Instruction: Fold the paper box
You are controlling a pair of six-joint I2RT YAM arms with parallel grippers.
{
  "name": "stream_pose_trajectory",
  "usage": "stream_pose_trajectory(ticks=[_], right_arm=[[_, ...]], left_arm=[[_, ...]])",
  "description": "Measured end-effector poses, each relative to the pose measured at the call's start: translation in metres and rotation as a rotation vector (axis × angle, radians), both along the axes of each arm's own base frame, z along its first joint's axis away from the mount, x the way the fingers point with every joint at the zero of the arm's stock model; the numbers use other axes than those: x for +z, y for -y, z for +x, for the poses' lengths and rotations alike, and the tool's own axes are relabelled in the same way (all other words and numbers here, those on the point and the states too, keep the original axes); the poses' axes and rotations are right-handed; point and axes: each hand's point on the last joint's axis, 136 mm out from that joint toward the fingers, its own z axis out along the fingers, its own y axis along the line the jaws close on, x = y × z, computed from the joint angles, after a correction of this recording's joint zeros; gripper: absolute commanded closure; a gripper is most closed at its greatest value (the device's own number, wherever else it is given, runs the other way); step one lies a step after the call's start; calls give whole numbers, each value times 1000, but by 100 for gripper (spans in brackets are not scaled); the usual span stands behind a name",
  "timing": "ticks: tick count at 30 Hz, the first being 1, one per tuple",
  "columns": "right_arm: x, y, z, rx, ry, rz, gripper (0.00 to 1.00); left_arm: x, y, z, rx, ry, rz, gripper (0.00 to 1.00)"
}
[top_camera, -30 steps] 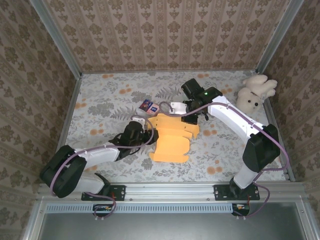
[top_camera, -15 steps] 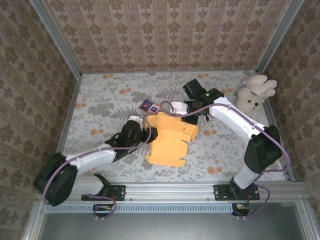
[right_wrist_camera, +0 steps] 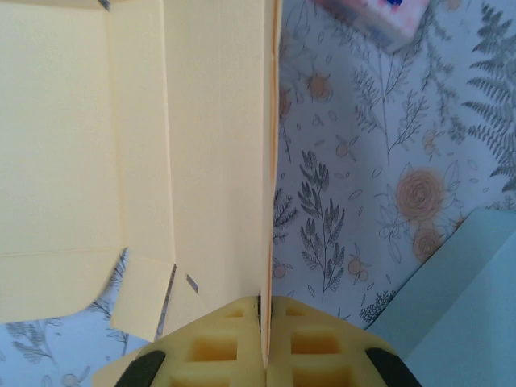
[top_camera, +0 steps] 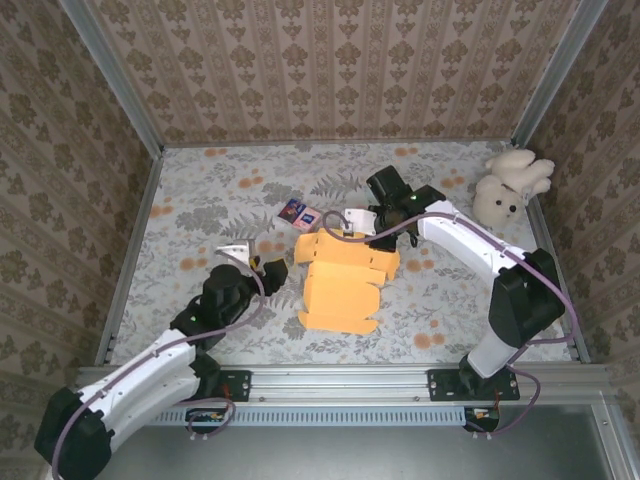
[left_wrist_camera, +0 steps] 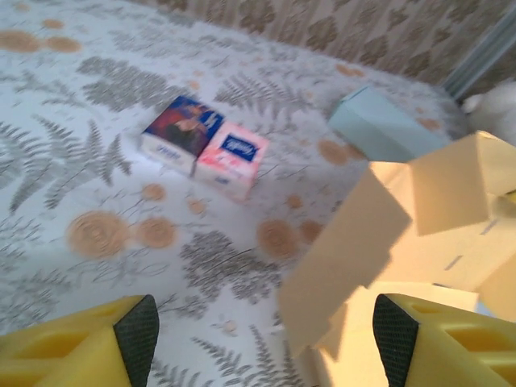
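The orange paper box (top_camera: pixel 343 282) lies partly unfolded at the middle of the table, with flaps standing up at its far end. My right gripper (top_camera: pixel 371 231) is at that far edge, shut on an upright panel of the paper box (right_wrist_camera: pixel 193 137). The thin panel edge runs straight between its yellow fingers (right_wrist_camera: pixel 218 347). My left gripper (top_camera: pixel 251 261) is to the left of the box, clear of it and open. In the left wrist view a raised flap of the paper box (left_wrist_camera: pixel 347 250) stands ahead of the open left gripper (left_wrist_camera: pixel 266 343), untouched by either finger.
Two small cartons, one dark blue (left_wrist_camera: pixel 181 131) and one pink (left_wrist_camera: pixel 234 155), lie beyond the box's far left corner (top_camera: pixel 299 212). A light blue box (left_wrist_camera: pixel 385 125) sits behind the paper box. A white plush toy (top_camera: pixel 511 184) rests at the far right wall.
My left arm has pulled back left and up, away from the box, its jaws widening. The right gripper keeps its hold, and the box shifted slightly.
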Motion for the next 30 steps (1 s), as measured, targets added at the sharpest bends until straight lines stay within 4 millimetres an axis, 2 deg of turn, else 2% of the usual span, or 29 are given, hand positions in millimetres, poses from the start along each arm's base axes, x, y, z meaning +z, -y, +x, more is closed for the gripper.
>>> stream_pose_trajectory(ticks=[6,12,18,22,26,30], right_arm=[[-24,10,8,45,85,-75,100],[-14,13,26,32,157,-90,100],[0,19,50,-18,204,-103,100],[-3,20,52,-26,199,-108,100],[-3,20,52,-34,196,-104,100],[-3,20,52,-40,194,-101,100]], left_arm=[[-26,-2,7,14,-70,47,26],[-46,18,7,-66,-133,34,27],[-44,51,-11,-168,-115,67,25],[-50,65,-12,-192,-124,113,25],[-73,68,-11,-189,-176,172,25],[-88,80,-21,-231,-208,218,30]])
